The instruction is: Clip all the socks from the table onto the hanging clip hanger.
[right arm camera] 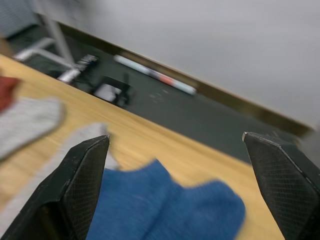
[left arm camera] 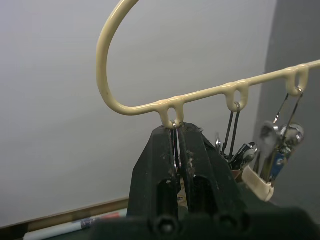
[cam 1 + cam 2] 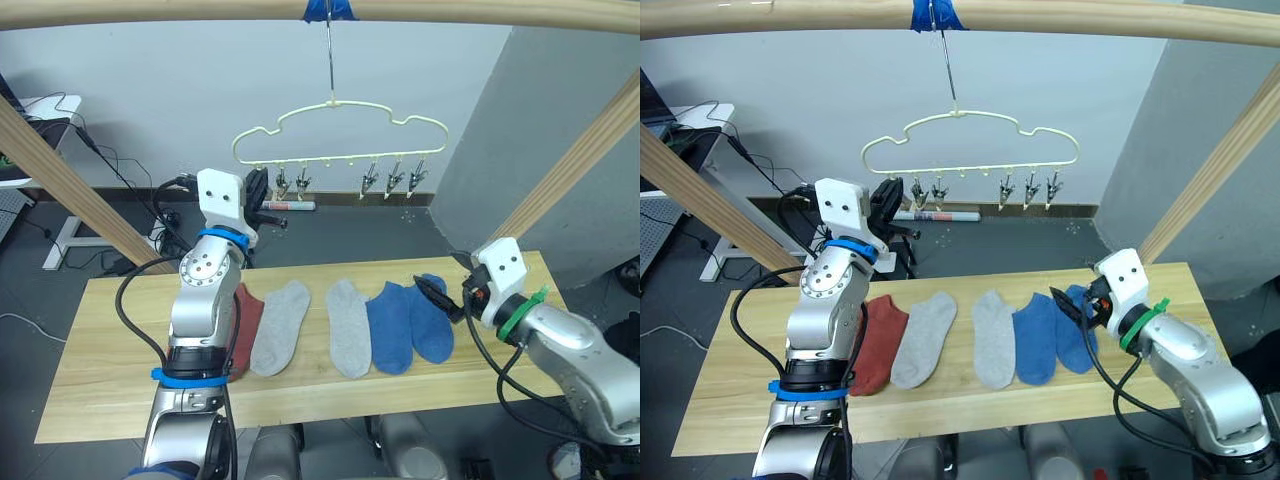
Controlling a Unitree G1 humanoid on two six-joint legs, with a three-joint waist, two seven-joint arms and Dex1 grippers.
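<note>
Because the table (image 3: 300, 395) is long, the socks (image 3: 350, 325) lie in a row with bare wood near its edges. Above, the clip hanger (image 3: 340, 135) could swing, since the left gripper (image 2: 178, 150) pinches its end clip. Right gripper (image 1: 177, 185), fingers wide apart, hovers over the blue socks.

A lab: bare grey walls (image 3: 150, 70), loose floor cables (image 3: 120, 170), wooden pole frame (image 3: 60, 175).

A white wall (image 3: 180, 90) meets a dark grey floor (image 3: 330, 235), with a wooden pole frame (image 3: 60, 175) and cables (image 3: 110, 165) nearby.
</note>
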